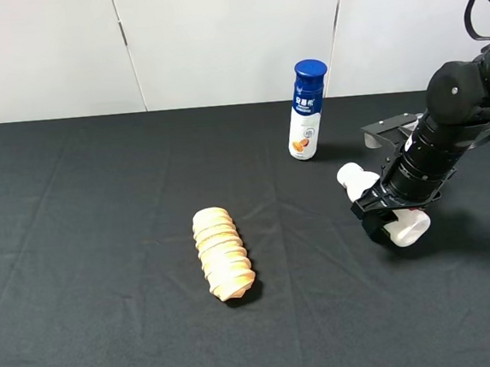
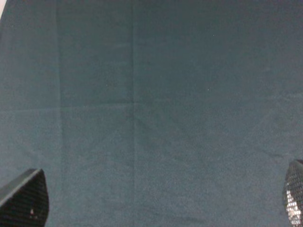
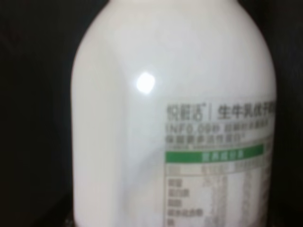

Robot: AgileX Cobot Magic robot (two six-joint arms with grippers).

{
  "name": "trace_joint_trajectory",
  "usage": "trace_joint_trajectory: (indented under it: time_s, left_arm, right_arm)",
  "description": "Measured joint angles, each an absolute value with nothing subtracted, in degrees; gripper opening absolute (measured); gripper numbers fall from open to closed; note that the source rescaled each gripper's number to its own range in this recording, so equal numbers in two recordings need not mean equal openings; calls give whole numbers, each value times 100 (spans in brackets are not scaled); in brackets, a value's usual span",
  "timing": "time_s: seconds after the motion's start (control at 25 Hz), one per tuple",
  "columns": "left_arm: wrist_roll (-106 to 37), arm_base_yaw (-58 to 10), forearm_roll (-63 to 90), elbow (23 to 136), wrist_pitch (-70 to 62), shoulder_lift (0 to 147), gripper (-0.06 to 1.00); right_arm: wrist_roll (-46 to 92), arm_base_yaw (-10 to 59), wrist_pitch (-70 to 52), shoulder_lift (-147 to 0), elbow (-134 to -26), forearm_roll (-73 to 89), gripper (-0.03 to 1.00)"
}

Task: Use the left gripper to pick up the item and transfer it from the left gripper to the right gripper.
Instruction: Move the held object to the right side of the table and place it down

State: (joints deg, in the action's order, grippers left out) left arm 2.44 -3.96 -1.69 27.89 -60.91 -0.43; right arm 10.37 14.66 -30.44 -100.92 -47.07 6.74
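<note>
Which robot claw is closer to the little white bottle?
The right claw. It is shut on the little white bottle, low over the black table. The left claw is open above bare cloth, and the high camera does not show it.

Hidden, cropped and blurred parts

The right gripper covers the middle of the bottle; only its ends show. In the right wrist view the bottle overfills the picture, its small label print blurred beyond reading. The left gripper shows only two fingertip corners at the picture's edge.
</note>
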Motion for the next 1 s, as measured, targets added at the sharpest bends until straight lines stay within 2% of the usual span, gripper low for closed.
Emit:
trace_joint_trajectory:
  time_s: [0.04,0.08,0.12,0.16,0.2,0.28,0.44,0.64,1.0]
  left_arm:
    - [244,-396,-169,2789,-6091,-43,98]
    - [244,-396,-169,2789,-6091,-43,98]
    - [244,-396,-169,2789,-6091,-43,98]
    - [244,-396,-169,2789,-6091,-43,98]
    - [244,-396,-169,2789,-6091,-43,98]
    - [244,-396,-169,2789,-6091,-43,98]
    - [244,-396,-169,2789,-6091,-43,98]
    - [244,-396,-169,2789,-6091,-43,98]
    - [244,-396,-169,2789,-6091,-43,98]
  right_arm:
    - [1037,1466,-3044,-10092,-4707,674,6]
    - [1037,1466,-3044,-10092,-4707,674,21]
    - [1037,1466,-3037,-10092,-4707,674,52]
    - [1031,1466,-3033,-10086,-4713,674,72]
    - [1017,1466,-3021,-10086,-4713,674,83]
    - [975,1466,-3016,-10086,-4713,674,93]
    - [936,1466,-3006,-10086,-4713,674,99]
    - [931,1466,-3127,-9948,-4745,660,100]
    - [756,1466,-4315,-8509,-4978,623,100]
